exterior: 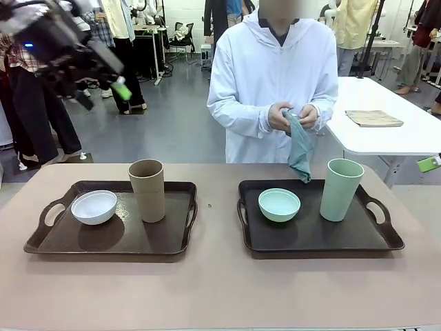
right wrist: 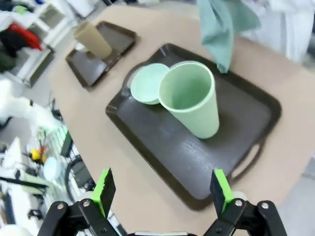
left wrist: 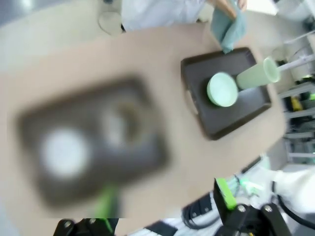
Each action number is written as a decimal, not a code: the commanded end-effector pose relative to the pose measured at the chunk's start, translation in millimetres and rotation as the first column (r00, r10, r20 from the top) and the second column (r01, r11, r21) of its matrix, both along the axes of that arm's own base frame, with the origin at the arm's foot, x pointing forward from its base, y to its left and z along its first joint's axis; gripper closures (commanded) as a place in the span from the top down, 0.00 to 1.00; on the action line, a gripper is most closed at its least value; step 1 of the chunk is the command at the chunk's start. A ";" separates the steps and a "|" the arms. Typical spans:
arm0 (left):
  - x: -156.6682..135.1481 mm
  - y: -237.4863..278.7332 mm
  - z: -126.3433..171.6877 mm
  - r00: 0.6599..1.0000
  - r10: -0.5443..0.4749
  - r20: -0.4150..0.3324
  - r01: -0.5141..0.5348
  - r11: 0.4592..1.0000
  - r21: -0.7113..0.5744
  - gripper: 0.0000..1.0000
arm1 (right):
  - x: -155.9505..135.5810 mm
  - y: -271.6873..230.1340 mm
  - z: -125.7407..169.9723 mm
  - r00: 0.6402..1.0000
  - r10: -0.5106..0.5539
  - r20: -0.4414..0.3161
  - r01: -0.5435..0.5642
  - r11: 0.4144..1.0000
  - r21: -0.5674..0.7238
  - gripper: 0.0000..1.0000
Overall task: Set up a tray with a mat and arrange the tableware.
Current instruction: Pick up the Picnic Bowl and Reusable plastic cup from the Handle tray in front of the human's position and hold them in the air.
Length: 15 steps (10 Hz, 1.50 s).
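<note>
Two dark trays lie side by side on the bench (exterior: pixel 213 289). The left tray (exterior: pixel 158 238) carries the white bowl (exterior: pixel 94 207) and, just beside it, the brown tumbler (exterior: pixel 147 191). The right tray (exterior: pixel 310 234) carries the mint bowl (exterior: pixel 279 204) and the green tumbler (exterior: pixel 341 189), near each other but apart.

At the far side a person holds a teal cloth (exterior: pixel 299 152) in both hands (exterior: pixel 279 117), its tail hanging over the right tray's back edge. I take that cloth for the mat.

It looks limp and light, best pinched at a corner or hem. The tumblers look light, matte and stiff but tall, so tippy; I'd grip across the wall about midway, or over the rim. The bowls are shallow, so a pinch on the rim suits them.

The left pincer (left wrist: pixel 165 209) hangs high over the bench, wide and empty, and the left tray below it is blurred in its own view. The right pincer (right wrist: pixel 161 196) is also wide and empty, off to the right of the right tray.

In the way is the tableware itself, sitting where a mat would lie, plus the raised tray rims and the person's hands.
</note>
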<state>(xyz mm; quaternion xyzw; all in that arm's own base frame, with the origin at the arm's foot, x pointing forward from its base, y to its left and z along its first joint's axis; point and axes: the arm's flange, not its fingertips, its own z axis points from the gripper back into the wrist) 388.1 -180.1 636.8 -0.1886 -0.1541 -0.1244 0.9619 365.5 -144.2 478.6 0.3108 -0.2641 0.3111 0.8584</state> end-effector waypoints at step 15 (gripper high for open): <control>76.8 -178.8 -99.6 0.978 -0.022 -0.209 0.056 0.986 0.158 1.00 | 32.2 -12.3 1.3 0.887 0.460 -0.040 -0.462 0.886 -0.046 1.00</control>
